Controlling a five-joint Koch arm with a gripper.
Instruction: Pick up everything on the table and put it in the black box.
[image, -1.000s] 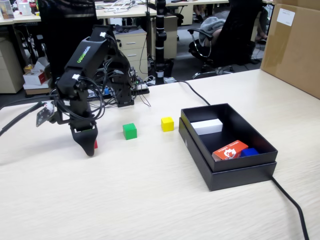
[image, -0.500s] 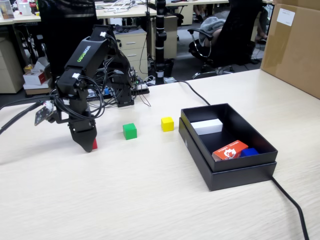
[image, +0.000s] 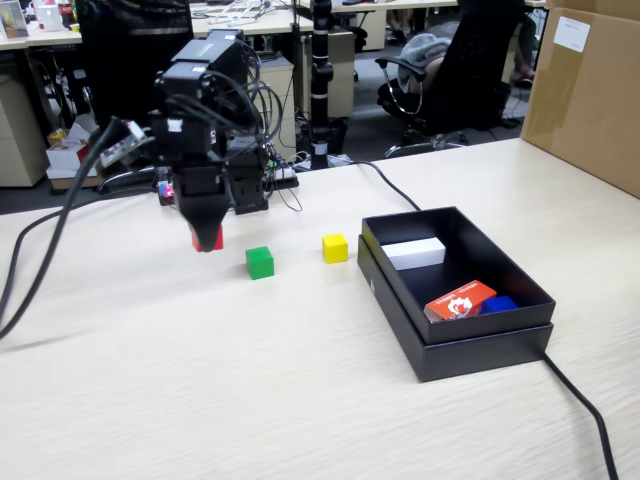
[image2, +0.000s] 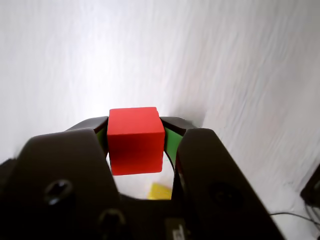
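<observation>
My gripper (image: 207, 238) points straight down at the left of the table (image: 300, 380) and is shut on the red cube (image: 209, 240), low over the tabletop. In the wrist view the red cube (image2: 135, 140) sits squeezed between the two black jaws of the gripper (image2: 136, 129). The green cube (image: 259, 262) lies just right of the gripper. The yellow cube (image: 335, 248) lies further right, close to the black box (image: 470, 345); it also shows in the wrist view (image2: 159, 191). The box stands at the right.
In the box lie a white block (image: 413, 253), an orange-red packet (image: 460, 300) and a blue thing (image: 497, 304). A brown carton (image: 590, 90) stands at the far right. Black cables run at the left (image: 30, 260) and front right (image: 590, 420).
</observation>
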